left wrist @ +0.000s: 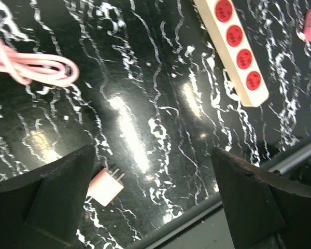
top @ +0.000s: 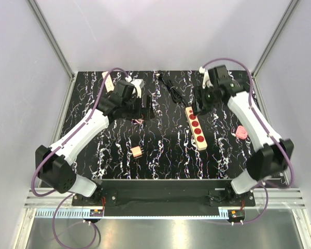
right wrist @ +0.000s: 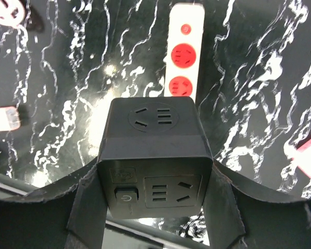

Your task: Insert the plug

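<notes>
On the table [top: 166, 155], the power strip [top: 197, 129] is lying right of centre, running from far to near. The cube adapter [right wrist: 155, 145] is being held in the right end effector [right wrist: 154, 181] over the strip's far end. The small plug [top: 137, 151] is lying well left of the strip, nearer the front. The coiled cable [left wrist: 36, 65] is being kept behind that plug, beside the left end effector [left wrist: 155, 207].

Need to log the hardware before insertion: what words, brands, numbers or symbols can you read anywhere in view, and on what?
No words, brands or numbers are legible.
Power symbol (circle with a bar): on the button of the black cube adapter, right wrist view.
Embossed square mark above that button: too faint to read.
White power strip: no readable print in any view.
Small pink plug: no print visible.
</notes>
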`<action>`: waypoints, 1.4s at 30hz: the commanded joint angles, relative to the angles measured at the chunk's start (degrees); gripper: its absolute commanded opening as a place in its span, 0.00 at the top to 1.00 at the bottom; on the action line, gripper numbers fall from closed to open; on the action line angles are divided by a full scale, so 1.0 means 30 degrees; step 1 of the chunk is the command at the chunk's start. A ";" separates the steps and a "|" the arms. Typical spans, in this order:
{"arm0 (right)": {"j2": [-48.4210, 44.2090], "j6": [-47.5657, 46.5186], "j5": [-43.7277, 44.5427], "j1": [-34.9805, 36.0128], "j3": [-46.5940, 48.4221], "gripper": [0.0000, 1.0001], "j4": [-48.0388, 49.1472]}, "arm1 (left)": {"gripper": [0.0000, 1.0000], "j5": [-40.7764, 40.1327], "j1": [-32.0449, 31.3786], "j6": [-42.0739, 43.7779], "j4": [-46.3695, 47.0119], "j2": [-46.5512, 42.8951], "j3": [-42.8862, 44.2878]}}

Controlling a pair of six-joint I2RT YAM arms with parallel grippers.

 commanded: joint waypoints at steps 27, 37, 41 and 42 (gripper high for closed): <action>1.1730 -0.4906 -0.1507 -0.1180 0.9236 1.00 -0.4752 | 0.01 0.1980 0.2490 -0.0736 0.0991 -0.0752 -0.0381; 1.2404 -0.5053 -0.1214 -0.1150 0.9057 1.00 -0.4399 | 0.01 0.3008 0.2843 -0.1059 0.1343 -0.0516 -0.0616; 1.2375 -0.5170 -0.1302 -0.1150 0.9263 1.00 -0.4341 | 0.01 0.3008 0.2901 -0.1001 0.1372 -0.0517 -0.0674; 1.2346 -0.5228 -0.1244 -0.1150 0.9205 1.00 -0.4282 | 0.01 0.2979 0.2901 -0.1029 0.1372 -0.0517 -0.0675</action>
